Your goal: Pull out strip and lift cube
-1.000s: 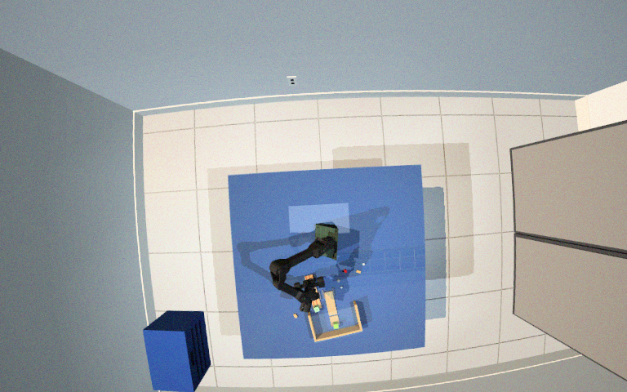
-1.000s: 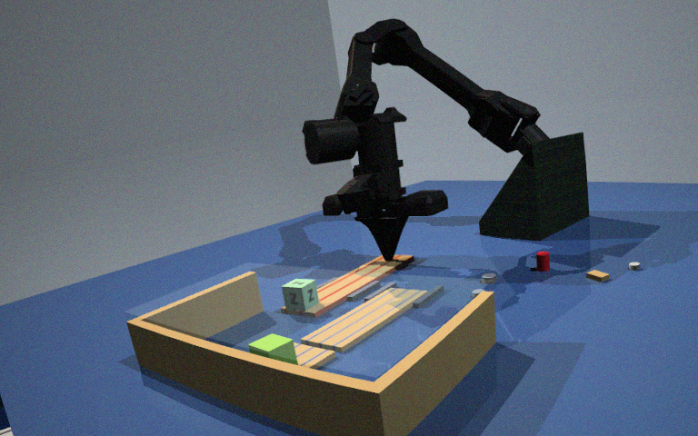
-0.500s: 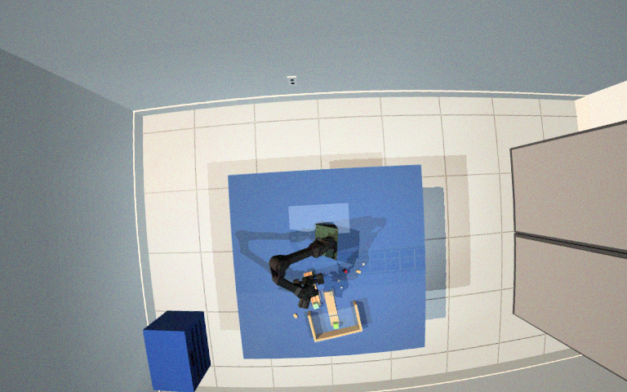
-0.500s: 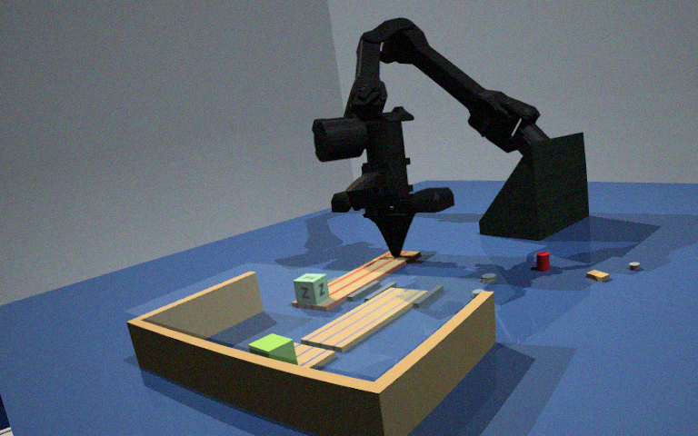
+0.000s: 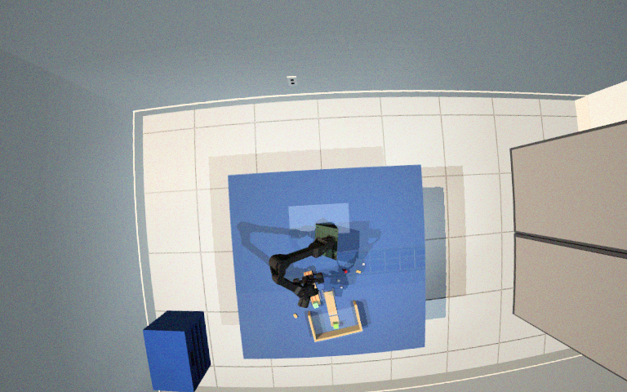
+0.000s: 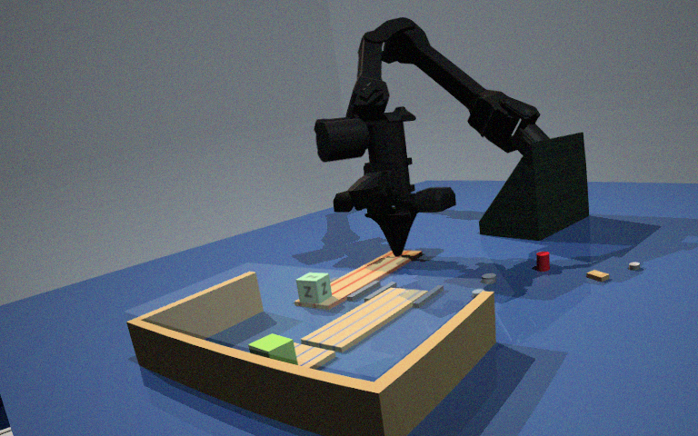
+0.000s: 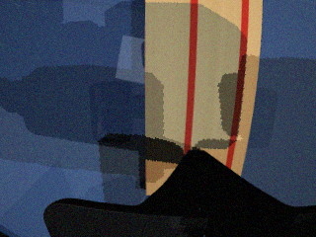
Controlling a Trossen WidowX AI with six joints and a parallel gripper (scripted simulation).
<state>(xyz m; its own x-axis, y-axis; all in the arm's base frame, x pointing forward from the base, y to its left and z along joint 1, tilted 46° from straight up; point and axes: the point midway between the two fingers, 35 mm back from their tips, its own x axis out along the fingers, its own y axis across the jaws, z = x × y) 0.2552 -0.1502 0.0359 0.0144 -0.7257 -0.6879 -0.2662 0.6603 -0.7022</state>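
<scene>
The strip with two red lines is in one piece and lies wholly out of the open end of the tan tray. The pale green cube labelled Z stands on the strip's tray-side end. My gripper is shut, points straight down, and its tip rests on the strip's far end. It holds nothing. A strip with blue lines is broken: a short piece lies apart from it, next to a plain green cube.
The arm's dark base stands behind. A red cylinder, a small tan block and grey discs lie on the blue table to the right. Grey bars lie at the tray's mouth. A blue box stands off the table.
</scene>
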